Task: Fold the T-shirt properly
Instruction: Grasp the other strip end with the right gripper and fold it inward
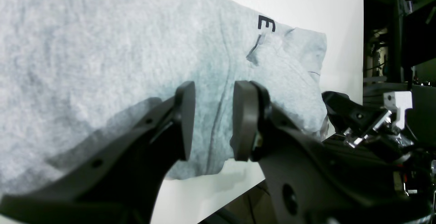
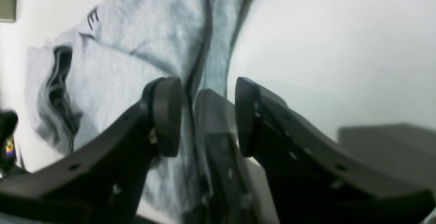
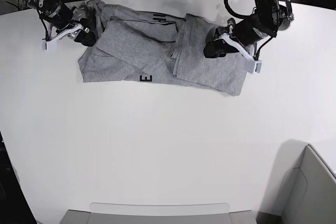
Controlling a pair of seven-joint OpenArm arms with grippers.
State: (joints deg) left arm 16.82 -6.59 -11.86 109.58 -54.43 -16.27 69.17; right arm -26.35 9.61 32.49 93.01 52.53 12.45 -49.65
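The heather-grey T-shirt (image 3: pixel 147 51) lies spread sideways at the far side of the white table (image 3: pixel 157 140), with flaps folded over its middle and a black letter E (image 3: pixel 146 78) at its near edge. My left gripper (image 3: pixel 211 47) hovers over the shirt's right part. In the left wrist view its jaws (image 1: pixel 214 115) stand open above grey cloth (image 1: pixel 102 46) with a seam running between them. My right gripper (image 3: pixel 88 31) is at the shirt's left end. Seen from the right wrist, it (image 2: pixel 207 115) is open, with a raised fold of the T-shirt (image 2: pixel 136 23) between its fingers.
A grey bin (image 3: pixel 310 192) stands at the near right corner and a shallow tray (image 3: pixel 157 213) at the near edge. Cables and dark gear lie beyond the table's far edge. The other arm (image 1: pixel 357 118) shows just past the shirt's end in the left wrist view.
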